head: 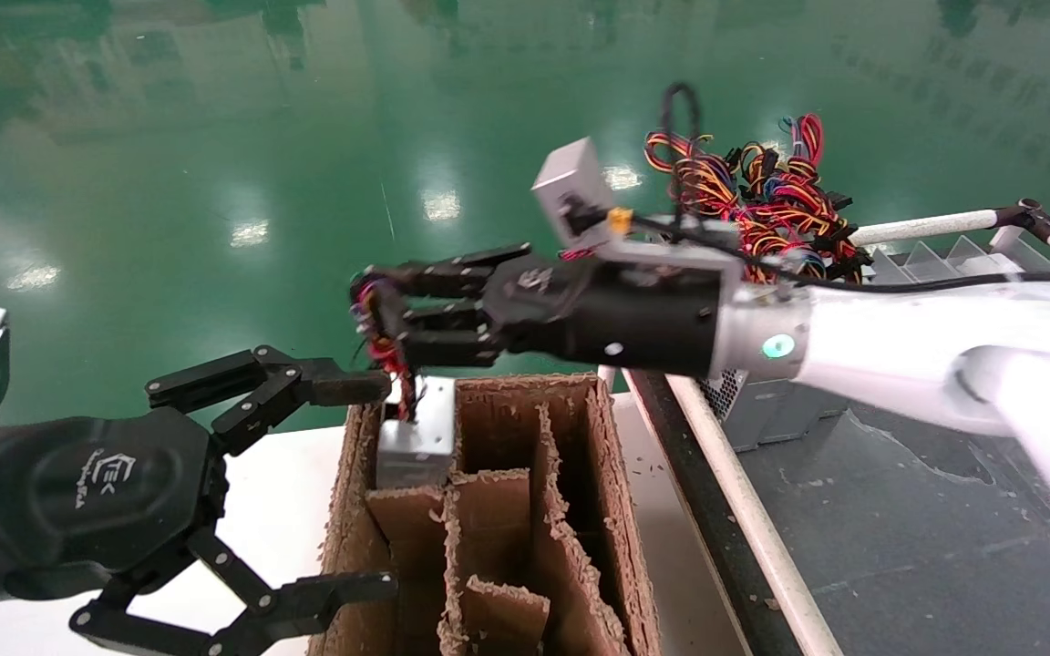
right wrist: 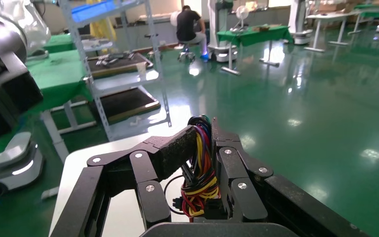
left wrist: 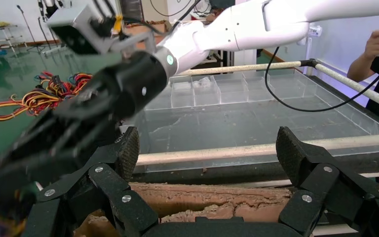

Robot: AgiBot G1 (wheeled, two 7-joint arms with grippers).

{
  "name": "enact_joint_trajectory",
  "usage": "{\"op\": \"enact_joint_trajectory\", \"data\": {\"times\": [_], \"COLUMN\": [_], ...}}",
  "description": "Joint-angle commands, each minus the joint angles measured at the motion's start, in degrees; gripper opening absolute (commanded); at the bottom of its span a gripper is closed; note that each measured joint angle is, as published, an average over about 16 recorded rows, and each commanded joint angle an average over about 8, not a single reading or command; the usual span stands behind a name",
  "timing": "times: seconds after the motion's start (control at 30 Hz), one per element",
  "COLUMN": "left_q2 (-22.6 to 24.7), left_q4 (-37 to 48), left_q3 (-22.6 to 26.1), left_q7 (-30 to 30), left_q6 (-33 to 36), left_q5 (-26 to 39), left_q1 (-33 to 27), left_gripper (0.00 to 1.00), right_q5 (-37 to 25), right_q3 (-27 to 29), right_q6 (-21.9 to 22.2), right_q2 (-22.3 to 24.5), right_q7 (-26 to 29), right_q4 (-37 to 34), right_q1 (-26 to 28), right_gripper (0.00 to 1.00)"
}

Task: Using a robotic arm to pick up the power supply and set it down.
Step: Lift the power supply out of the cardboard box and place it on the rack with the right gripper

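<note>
the right gripper (head: 386, 314) hangs just above the far-left corner of the cardboard divider box (head: 525, 510), its fingers (right wrist: 177, 148) closed tight on the wire bundle (right wrist: 200, 173) of the power supply (head: 416, 433). it grips only the red, yellow and black leads, not the metal case. the grey case hangs below the gripper by those wires and sits partly down in the box's far-left compartment, its top above the rim.

the left gripper (head: 347, 483) waits at the box's left wall, fingers spread wide with nothing between them; one fingertip (head: 352, 390) is close beside the supply's top corner, and whether it touches i cannot tell.

the step in hand looks like lifting the supply out of that compartment. since the load swings from flexible wires, it is best done slowly and straight up, keeping the case square to the ragged cardboard partitions so no corner catches. release should wait until the case rests in the tray on the right and the wires go slack. the left gripper could steady the box wall but should stay clear of the case.

beyond the box's right side lie a grey tray (head: 899, 510) and the heaped leads of more power supplies.
</note>
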Motion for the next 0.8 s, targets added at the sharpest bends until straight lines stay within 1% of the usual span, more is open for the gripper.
{"op": "enact_joint_trajectory", "data": {"times": [0.03,0.33,0.5,0.63,0.8], "left_q2": [0.0,-0.01,-0.01,-0.02,-0.02], "left_q4": [0.0,0.0,0.0,0.0,0.0], "left_q3": [0.0,0.03,0.04,0.05,0.06], "left_q7": [0.0,0.01,0.02,0.02,0.03], "left_q6": [0.0,-0.01,-0.02,-0.02,-0.02], "left_q5": [0.0,-0.02,-0.03,-0.03,-0.04], "left_q1": [0.0,-0.01,-0.01,-0.01,-0.01], "left_gripper": [1.0,1.0,1.0,1.0,1.0], "right_q5": [0.66,3.22,3.89,4.15,4.01], "right_q3": [0.5,2.73,3.44,3.8,3.95], "right_q6": [-1.62,-4.57,-5.48,-5.88,-5.08], "right_q2": [0.8,5.52,9.16,12.95,19.01], "right_q7": [-0.1,-0.69,-0.27,-0.02,0.62], "right_q4": [-1.13,-1.92,-0.98,1.27,7.04], "right_q1": [0.55,3.64,5.17,5.45,5.0], "right_gripper": [0.0,0.0,0.0,0.0,0.0]}}
